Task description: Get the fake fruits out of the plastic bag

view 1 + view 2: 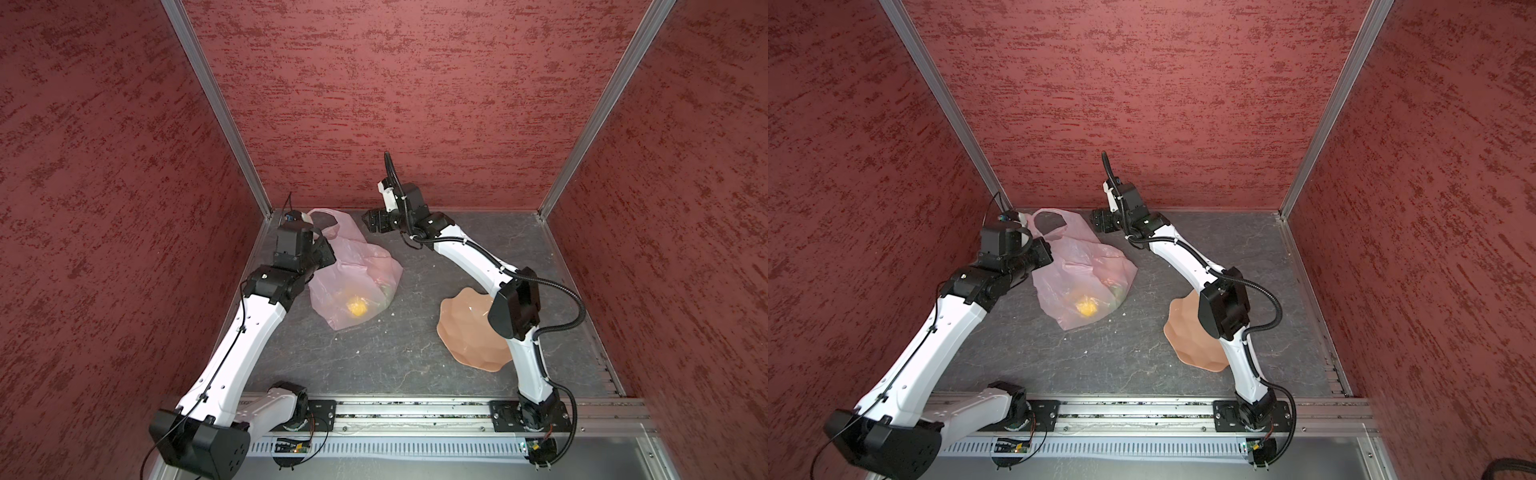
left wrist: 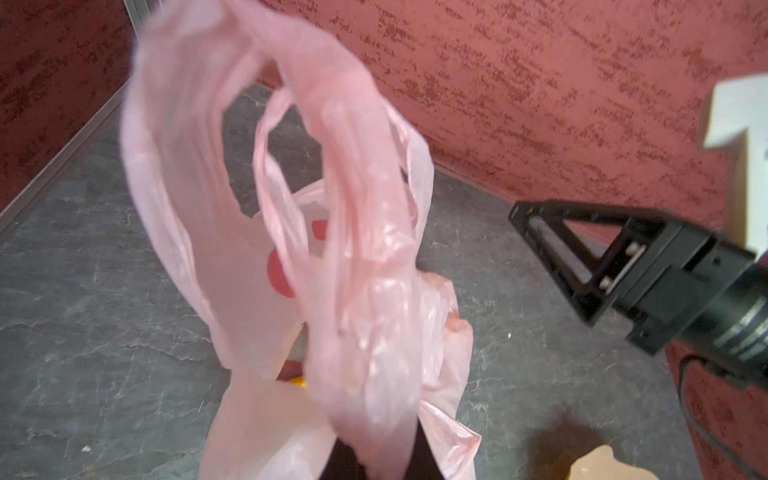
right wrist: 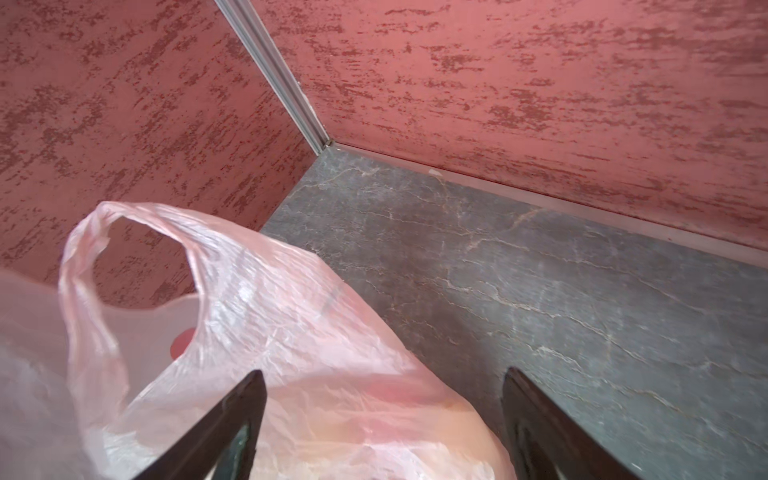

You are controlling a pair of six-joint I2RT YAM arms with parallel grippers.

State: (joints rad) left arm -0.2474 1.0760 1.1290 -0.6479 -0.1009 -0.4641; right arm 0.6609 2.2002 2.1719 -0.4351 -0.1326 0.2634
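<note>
Left gripper [image 2: 380, 457] pinches a handle of the bag [image 1: 361, 262], which rests at the far left of the table [image 1: 395, 357] with fruits [image 1: 357, 309] inside. Right gripper [image 3: 382, 374] is spread beside it. Risk: if lifted, the thin film may slip or tear.

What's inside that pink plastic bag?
Through the thin plastic bag a yellow lumpy fruit shows clearly, with a greenish shape beside it. Whatever else is inside is hidden by the crinkled film, so the count cannot be told.
</note>
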